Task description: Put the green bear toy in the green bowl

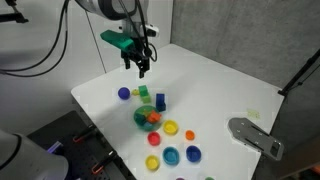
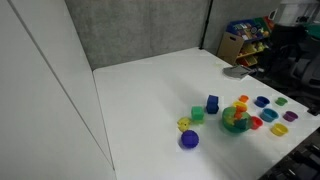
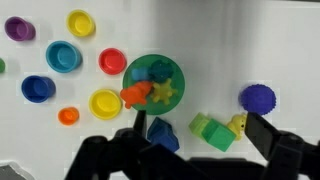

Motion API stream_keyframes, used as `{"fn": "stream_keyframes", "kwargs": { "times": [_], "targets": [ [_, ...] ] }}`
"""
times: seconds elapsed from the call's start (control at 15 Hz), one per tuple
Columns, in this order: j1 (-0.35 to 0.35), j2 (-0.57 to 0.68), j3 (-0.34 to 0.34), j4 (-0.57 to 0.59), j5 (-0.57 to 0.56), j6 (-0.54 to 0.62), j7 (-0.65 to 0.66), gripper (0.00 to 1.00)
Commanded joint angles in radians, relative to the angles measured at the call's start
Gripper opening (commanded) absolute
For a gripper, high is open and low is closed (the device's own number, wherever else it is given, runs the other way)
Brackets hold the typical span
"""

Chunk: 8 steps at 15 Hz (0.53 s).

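My gripper (image 1: pixel 141 66) hangs over the far part of the table (image 1: pixel 225 90). The jaws are wide open and there is nothing between the fingers (image 3: pixel 266 138). In the wrist view the bowl (image 3: pixel 127 78) sits just ahead of the fingertips. The bear (image 3: pixel 159 70), a dark teal blob, lies inside it by the far rim, though it is too blurred to make out its shape. An orange piece (image 3: pixel 135 96) and a yellow-green star (image 3: pixel 164 93) are also in the bowl. Near side of the bowl: blue piece (image 3: pixel 163 134), green block (image 3: pixel 212 132). The purple ball (image 3: pixel 258 99) is to the right, apart from the bowl. Coloured cups (image 3: pixel 63 56) are spread to the left.
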Motion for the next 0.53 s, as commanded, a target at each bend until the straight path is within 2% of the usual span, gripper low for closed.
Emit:
{"fn": "stream_keyframes", "kwargs": {
  "times": [0.0,0.27,0.33,0.47],
  "targets": [
    [-0.021,-0.075,0.023,0.042,-0.047,-0.068,-0.002,1.00],
    [-0.024,-0.125,0.025,0.041,-0.058,-0.082,-0.024,1.00],
    [-0.022,-0.103,0.029,0.041,-0.047,-0.054,-0.003,1.00],
    [-0.022,-0.116,0.029,0.040,-0.047,-0.067,-0.005,1.00]
  ]
}}
